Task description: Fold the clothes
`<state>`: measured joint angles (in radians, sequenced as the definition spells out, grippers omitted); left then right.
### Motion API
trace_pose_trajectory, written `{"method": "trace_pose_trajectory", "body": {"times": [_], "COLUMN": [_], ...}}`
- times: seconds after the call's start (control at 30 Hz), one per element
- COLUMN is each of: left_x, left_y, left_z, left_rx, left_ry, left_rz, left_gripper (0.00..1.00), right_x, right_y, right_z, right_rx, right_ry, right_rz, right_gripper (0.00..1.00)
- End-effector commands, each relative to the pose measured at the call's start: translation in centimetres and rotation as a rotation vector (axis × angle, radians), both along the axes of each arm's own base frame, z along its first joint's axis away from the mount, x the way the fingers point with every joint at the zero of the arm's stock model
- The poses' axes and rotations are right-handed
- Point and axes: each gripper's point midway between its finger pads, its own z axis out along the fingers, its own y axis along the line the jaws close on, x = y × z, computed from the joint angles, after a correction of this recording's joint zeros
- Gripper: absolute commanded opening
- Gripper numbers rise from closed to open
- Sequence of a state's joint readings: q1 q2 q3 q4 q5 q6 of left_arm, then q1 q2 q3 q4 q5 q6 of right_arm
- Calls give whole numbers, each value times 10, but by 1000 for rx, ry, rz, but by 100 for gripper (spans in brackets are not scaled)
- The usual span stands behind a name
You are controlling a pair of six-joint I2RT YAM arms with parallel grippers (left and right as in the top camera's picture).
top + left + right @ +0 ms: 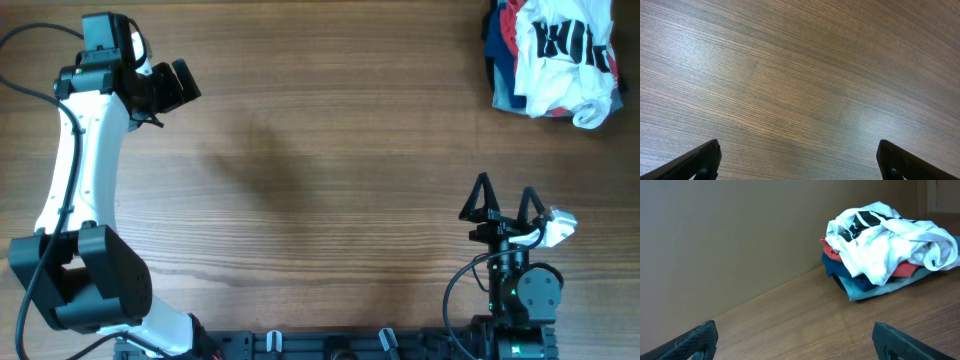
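White T-shirt [562, 55] lay crumpled on top of a pile at the far right corner of the table [320, 170], its black block lettering partly visible on the upper folds. Beneath it sat a red garment [905, 270], and under that darker blue folded garments [860, 282] with a paler teal layer at the bottom; how many blue pieces made up the stack was hard to tell from either view. The pile rested near the wall [730, 240]. Right gripper [505, 203] stood with its fingers spread wide, holding nothing, near the front edge on the right side, well apart from the pile and pointed toward it. Left gripper [170, 88] hung at the far left of the table, its arm [80, 170] stretched out from the base; its fingers were likewise spread, with only bare wood grain between them in the wrist view. Neither gripper touched any cloth.
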<state>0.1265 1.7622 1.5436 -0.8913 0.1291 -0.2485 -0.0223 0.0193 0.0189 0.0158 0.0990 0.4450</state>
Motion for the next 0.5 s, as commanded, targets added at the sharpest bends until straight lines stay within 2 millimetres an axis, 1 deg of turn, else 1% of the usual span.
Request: {"method": "trace_pose_trajectory", "body": {"times": [0.0,0.1,0.17,0.23,0.3,0.4,0.47], "left_x": [0,2,4,8,20,38,45], "left_y": [0,8,8,8,3,-13,-24], "left_z": [-6,-5,-3,5,22,52,72], "left_rx": [-10,19,21,37,67,137,192], "left_ry": [13,4,-8,-43,-126,-269,-360], "left_rz": [-5,14,13,10,-28,-121,-167], "left_gripper": [100,100,100,100,100,100,100], "right_x": [1,1,1,1,1,1,1], "right_y": [-1,-1,-1,-1,-1,-1,-1], "right_z": [-6,-6,-6,-6,-6,-6,-6], "right_rx": [10,10,10,10,10,10,10], "right_ry": [8,8,8,8,8,8,8], "right_rz": [-6,-6,-6,-6,-6,-6,-6], "right_gripper": [100,100,100,100,100,100,100]}}
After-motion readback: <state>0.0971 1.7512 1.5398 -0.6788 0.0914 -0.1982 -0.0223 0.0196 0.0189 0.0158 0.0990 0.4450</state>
